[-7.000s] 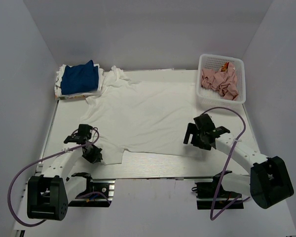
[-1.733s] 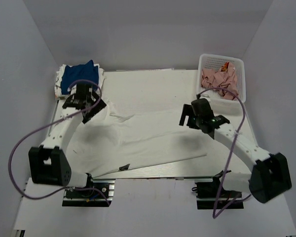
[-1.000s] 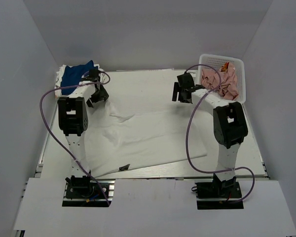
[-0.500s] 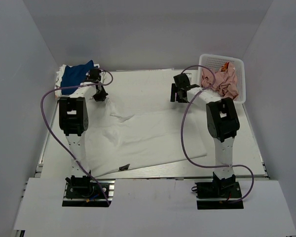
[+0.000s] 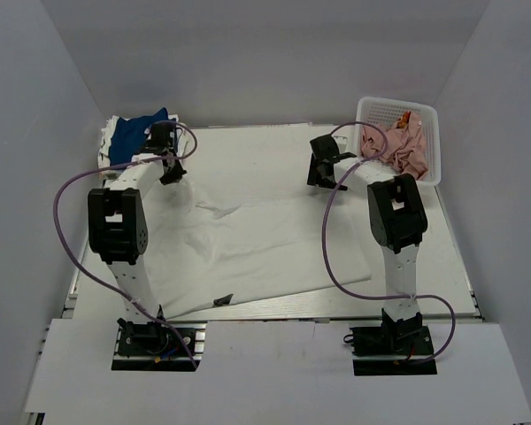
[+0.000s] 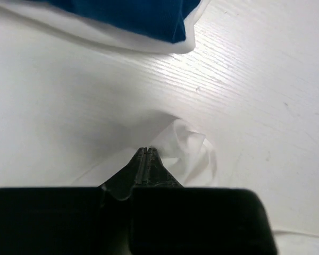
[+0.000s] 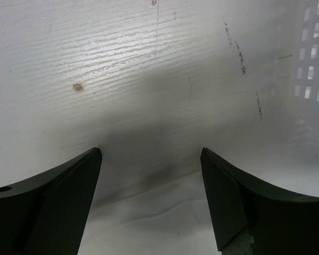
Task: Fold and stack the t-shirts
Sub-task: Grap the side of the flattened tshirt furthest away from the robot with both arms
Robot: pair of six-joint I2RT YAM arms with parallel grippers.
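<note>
Our left claw (image 6: 144, 154) hovers shut above a crumpled fold of the soft white t-shirt (image 5: 265, 243) spread rumpled across our pale wood-grain desk (image 5: 248, 146), right claw (image 7: 151, 154) gaping wide and empty, plain grey walls (image 5: 274, 62) around.

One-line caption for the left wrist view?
Left gripper, shut, hovers above a bunched edge of the large white cloth t-shirt near the folded royal blue t-shirt on the white table.

The top camera looks down on the whole counter (image 5: 265, 155) from high behind its near edge. Both wrist cameras face it closely.
</note>
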